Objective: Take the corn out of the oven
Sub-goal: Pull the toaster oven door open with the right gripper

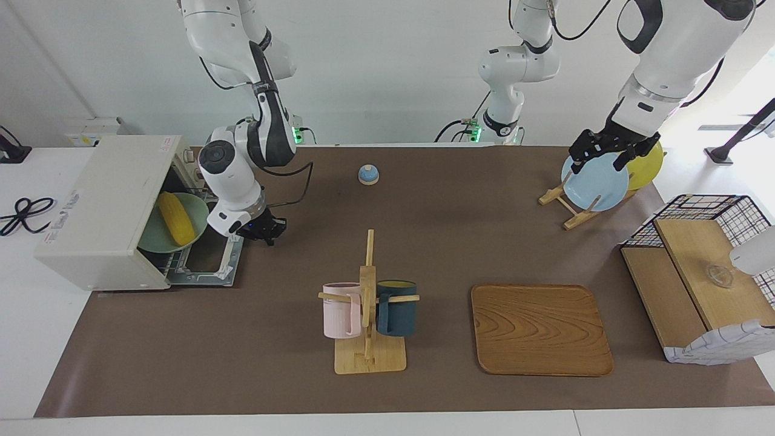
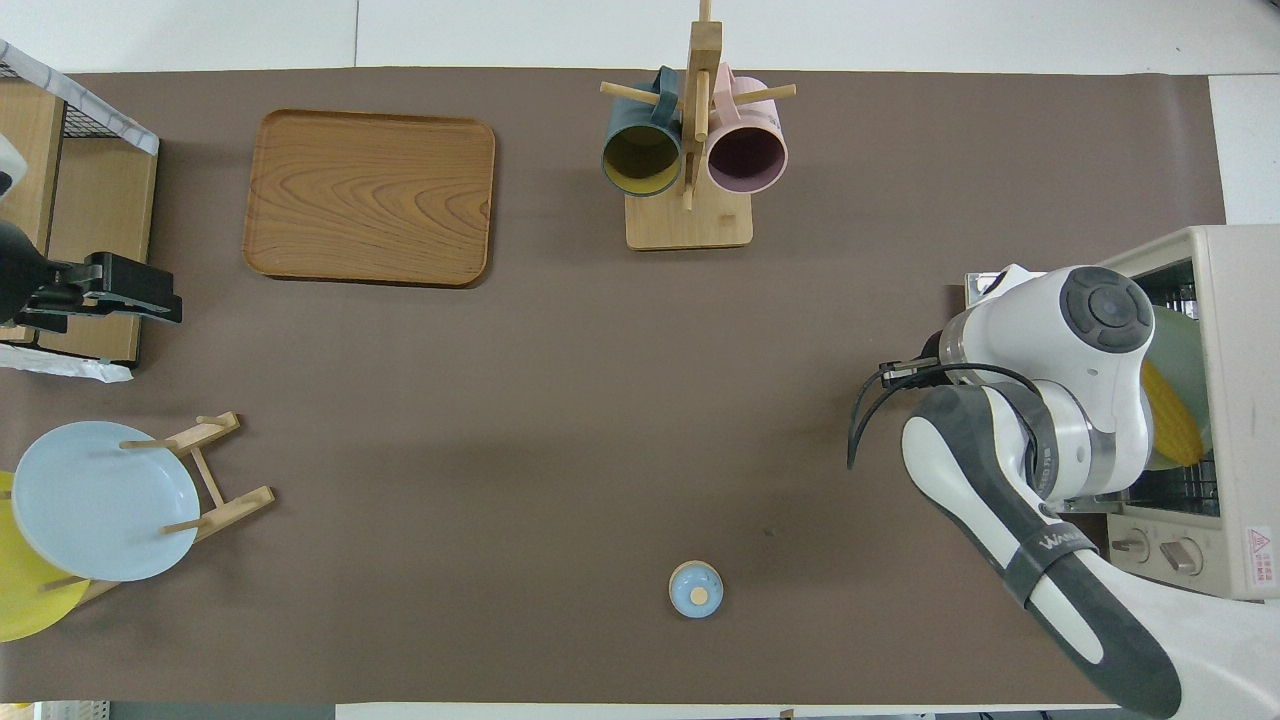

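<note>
Brown mat on a white table. At frame left, the oven (image 1: 106,212) stands door-down so the corn (image 1: 175,225), on a green plate (image 1: 158,237) inside, is reachable. Right gripper (image 1: 266,230) hangs beside the door, fingertips pressed together; left gripper (image 1: 605,151), spread, waits high by the wooden shelf.

Both arms (image 1: 233,163) are glossy white with dark grey joint bands, round grey caps, black cables and black tools.

A robotics lab staged as a kitchen: two white arms (image 1: 242,36) bolted at a brown-matted table (image 1: 424,387), bare white walls, loose cables (image 1: 18,215), and tidy household props such as a toaster oven (image 1: 97,206), a mug stand (image 1: 368,315) and a plate rack (image 1: 569,206).
</note>
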You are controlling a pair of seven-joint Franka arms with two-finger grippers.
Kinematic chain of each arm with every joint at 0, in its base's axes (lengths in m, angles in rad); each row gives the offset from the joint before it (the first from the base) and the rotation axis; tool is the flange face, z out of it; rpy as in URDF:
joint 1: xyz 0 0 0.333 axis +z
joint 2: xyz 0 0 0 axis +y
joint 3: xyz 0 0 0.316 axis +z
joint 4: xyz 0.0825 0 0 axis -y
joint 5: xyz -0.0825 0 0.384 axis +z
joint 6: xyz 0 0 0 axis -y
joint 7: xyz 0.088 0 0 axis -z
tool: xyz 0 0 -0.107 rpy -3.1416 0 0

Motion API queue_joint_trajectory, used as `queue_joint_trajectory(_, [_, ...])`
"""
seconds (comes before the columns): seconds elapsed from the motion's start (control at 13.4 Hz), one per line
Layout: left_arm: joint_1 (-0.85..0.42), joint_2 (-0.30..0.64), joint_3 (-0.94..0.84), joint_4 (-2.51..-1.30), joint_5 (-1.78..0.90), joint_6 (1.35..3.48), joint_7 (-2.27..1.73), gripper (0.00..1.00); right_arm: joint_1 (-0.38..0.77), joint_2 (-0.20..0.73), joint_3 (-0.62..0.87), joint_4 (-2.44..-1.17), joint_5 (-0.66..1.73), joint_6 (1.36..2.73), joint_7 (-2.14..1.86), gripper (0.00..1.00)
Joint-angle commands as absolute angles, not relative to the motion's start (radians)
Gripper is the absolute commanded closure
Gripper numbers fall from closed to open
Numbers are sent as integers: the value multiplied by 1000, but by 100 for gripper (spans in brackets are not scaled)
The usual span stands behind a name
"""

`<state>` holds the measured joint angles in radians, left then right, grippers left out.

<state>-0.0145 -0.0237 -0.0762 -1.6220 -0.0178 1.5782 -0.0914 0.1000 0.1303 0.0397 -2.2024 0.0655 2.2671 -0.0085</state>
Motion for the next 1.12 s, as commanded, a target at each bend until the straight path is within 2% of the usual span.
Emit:
queue_joint_trajectory(0.0, [-5, -35, -81, -1624, 0, 1574, -91, 0, 83, 83, 29, -2091, 39, 2059, -11, 100])
queue_joint_trajectory(0.15, [-5, -35, -81, -1624, 0, 1575, -91, 0, 14, 29, 29, -2091, -53, 1996, -15, 100])
queue_joint_trajectory(0.3, [-5, -35, -81, -1624, 0, 1575, -92, 0, -67, -3, 29, -2108, -63, 1924, -52, 92])
queue_joint_trajectory(0.45, [-5, -35, -81, -1624, 0, 1575, -92, 0, -148, -15, 31, -2137, -63, 1922, -93, 88])
queue_joint_trajectory(0.75, [-5, -35, -81, -1624, 2, 1585, -87, 0, -155, -23, 29, -2164, -64, 1947, -97, 88])
queue_joint_trajectory(1.04, [-6, -35, -81, -1624, 2, 1585, -90, 0, -152, -34, 31, -2187, -64, 1971, -94, 79])
